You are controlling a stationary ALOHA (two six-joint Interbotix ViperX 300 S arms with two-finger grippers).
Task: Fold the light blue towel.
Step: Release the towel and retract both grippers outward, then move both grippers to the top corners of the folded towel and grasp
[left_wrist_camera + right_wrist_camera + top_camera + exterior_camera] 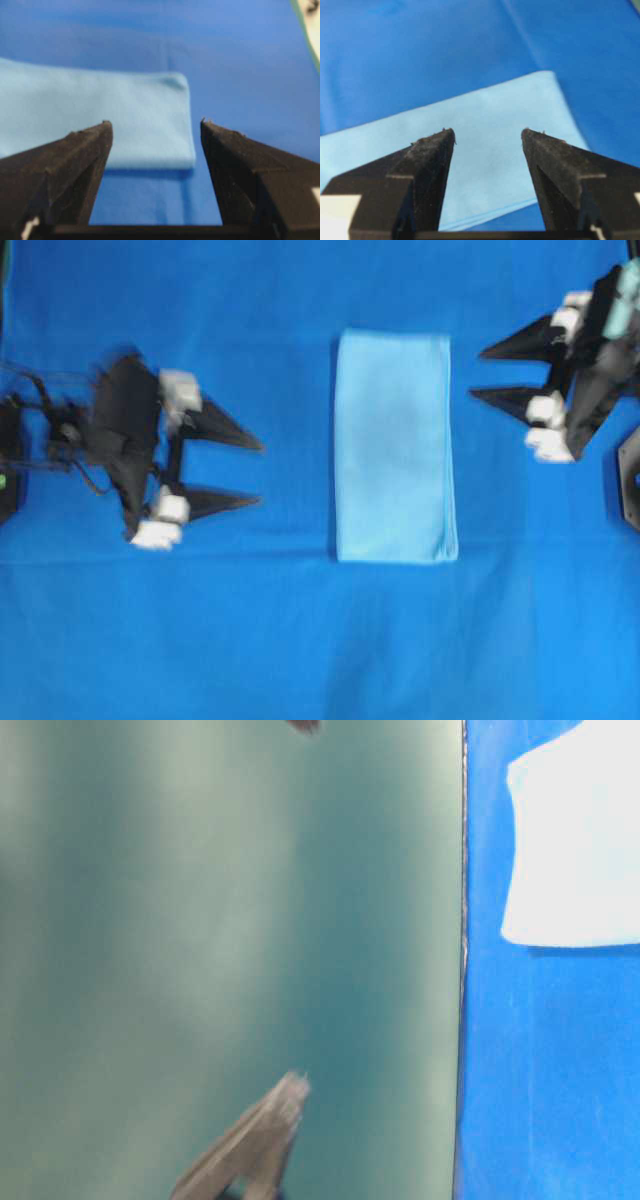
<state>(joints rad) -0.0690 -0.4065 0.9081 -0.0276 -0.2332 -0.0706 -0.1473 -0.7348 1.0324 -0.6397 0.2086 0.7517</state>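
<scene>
One light blue towel point(395, 445) lies folded on one dark blue cloth point(300, 640) between two gaping, empty tools: left tool point(255, 472), right tool point(478, 372).

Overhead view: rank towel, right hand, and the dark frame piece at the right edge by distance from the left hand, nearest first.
From the left hand, open and empty at left:
1. Towel, centre, folded to a tall strip on the blue cloth.
2. Right hand, upper right, just past the towel, open.
3. Dark frame piece, at the right edge.
</scene>
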